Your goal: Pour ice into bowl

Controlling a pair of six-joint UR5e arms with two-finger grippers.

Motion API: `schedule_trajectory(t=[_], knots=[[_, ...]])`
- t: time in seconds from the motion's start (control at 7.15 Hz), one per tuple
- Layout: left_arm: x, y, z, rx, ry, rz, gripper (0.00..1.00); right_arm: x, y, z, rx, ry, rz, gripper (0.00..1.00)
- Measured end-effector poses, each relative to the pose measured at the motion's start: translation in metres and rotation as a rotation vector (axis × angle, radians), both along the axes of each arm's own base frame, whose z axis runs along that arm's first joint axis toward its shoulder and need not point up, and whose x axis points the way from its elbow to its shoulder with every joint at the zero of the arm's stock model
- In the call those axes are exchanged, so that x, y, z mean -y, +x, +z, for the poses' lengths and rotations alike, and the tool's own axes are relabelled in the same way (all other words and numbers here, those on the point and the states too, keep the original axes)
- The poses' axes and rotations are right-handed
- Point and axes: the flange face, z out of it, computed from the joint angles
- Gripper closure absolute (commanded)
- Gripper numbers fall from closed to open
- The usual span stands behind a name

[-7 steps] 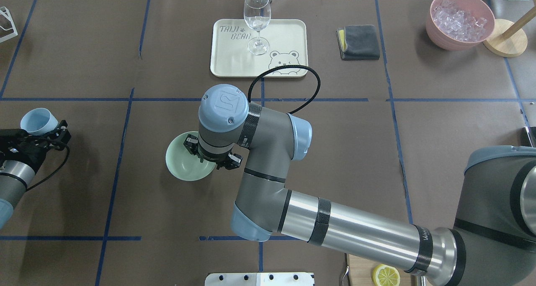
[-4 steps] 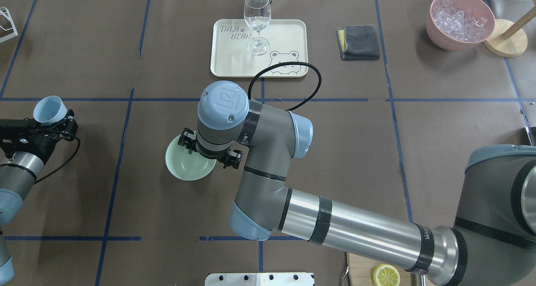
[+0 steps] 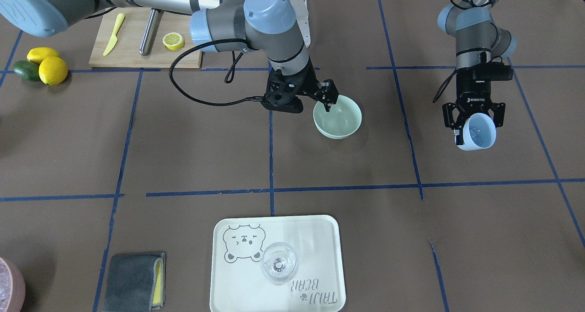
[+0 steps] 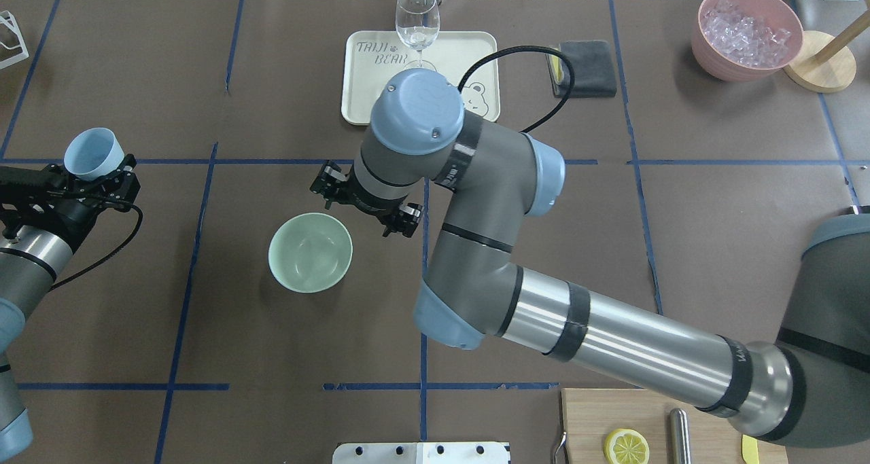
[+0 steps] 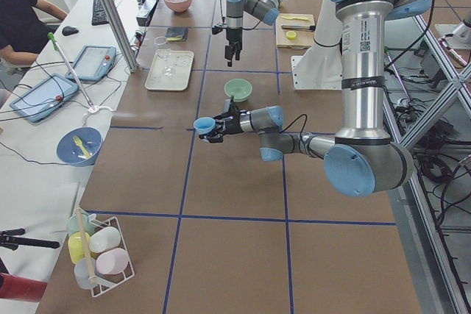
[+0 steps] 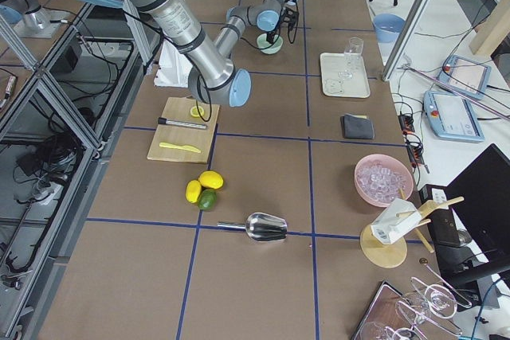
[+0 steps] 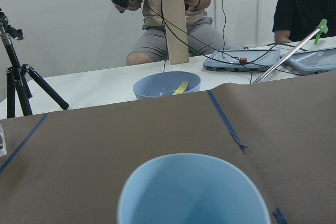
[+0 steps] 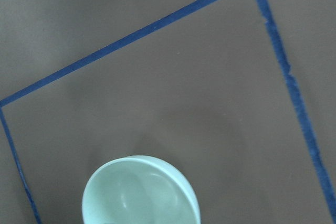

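On the table, the bowl sits upright and looks empty. Just beside its rim, the right gripper hangs with jaws apart, holding nothing. Well apart from the bowl, the left gripper is clamped on a light blue cup, where faint glassy ice seems to lie. The cup is in hand, then; carrying it over the bowl and tipping it are not yet done.

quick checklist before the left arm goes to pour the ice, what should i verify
1. Grip: ok, left claw shut on the light blue cup.
2. Cup holds ice: cannot tell, only faint glints inside.
3. Upright, empty bowl: ok.
4. Bowl free of right claw: ok, open beside its rim.
5. Cup above bowl: not ok, apart to one side.
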Motion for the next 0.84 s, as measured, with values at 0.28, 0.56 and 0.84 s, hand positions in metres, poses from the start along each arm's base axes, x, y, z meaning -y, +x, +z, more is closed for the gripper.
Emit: schedule_trajectory(t=[0.28, 0.56, 0.84], knots=[[-0.008, 0.003, -0.012, -0.078, 0.007, -0.052, 1.0, -0.003, 0.043, 0.039, -0.002, 0.018, 0.016, 0.0], [-0.03, 0.023, -0.02, -0.11, 0.028, -0.103, 1.0, 0.002, 0.057, 0.055, -0.013, 0.02, 0.035, 0.0], [-0.05, 0.04, -0.045, -0.116, 0.046, -0.106, 1.0, 0.003, 0.059, 0.066, -0.024, 0.014, 0.038, 0.0]])
